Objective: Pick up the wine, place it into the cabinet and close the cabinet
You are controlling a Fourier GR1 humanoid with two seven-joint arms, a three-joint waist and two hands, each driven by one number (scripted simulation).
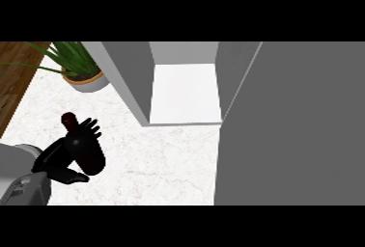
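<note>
Fingers (90, 126) of the left hand (68, 152) are curling around the wine (84, 152) at the lower left of the frame, their tips fanning out past the bottle's shoulder while the thumb (71, 176) is hooking in from below. Black against the dark glass, the hand is partly hidden by the bottle, so where each finger is touching cannot be made out. The bottle's reddish neck (69, 120) is poking out above the fingers, pointing toward the top of the frame. Whether the bottle's base is touching the desk (164, 164) or hanging just above it cannot be told from this steep angle.

Behind the hand, the grey left forearm (21, 176) is coming in from the lower left corner. The pale marbled desk is spreading out under the hand and toward the middle of the frame.

At upper centre, the cabinet (184, 91) is standing open, its white inner floor showing between grey walls, well apart from the bottle. Its door (299, 125) is filling the right side of the frame as a broad grey panel. At upper left, a potted plant (78, 67) is sitting on the desk beside the cabinet's left wall, with a strip of wooden floor (18, 77) running along the left edge.
</note>
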